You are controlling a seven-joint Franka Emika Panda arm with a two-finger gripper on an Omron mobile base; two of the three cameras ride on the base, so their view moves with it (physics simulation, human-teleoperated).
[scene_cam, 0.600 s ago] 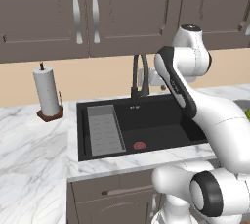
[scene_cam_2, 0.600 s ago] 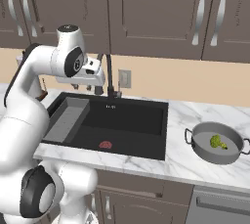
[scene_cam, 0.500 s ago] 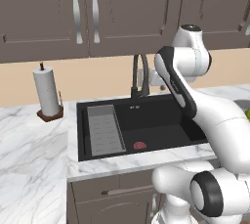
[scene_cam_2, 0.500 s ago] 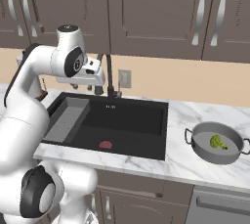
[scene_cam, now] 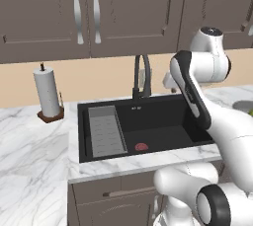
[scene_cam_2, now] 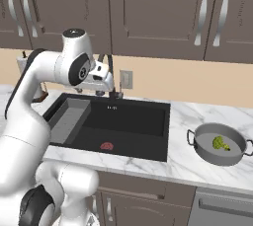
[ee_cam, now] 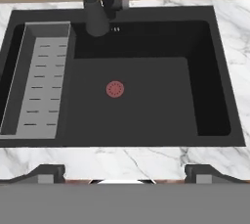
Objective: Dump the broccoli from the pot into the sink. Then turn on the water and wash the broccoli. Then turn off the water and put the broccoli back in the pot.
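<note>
matt black sink (ee_cam: 146, 105), glossy marble counter (scene_cam_2: 197, 163) (white, grey-veined), dull grey metal pot (scene_cam_2: 207, 150).

marble counter (scene_cam_2: 197, 168) – pot (scene_cam_2: 221, 145), paper towels (scene_cam: 48, 93)

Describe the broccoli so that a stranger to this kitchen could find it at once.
Start at the black sink set in the marble counter and move along the counter to its right, to the round grey pot with two handles. The broccoli lies inside it: a small lumpy yellow-green floret, the only green thing against the grey metal.
</note>
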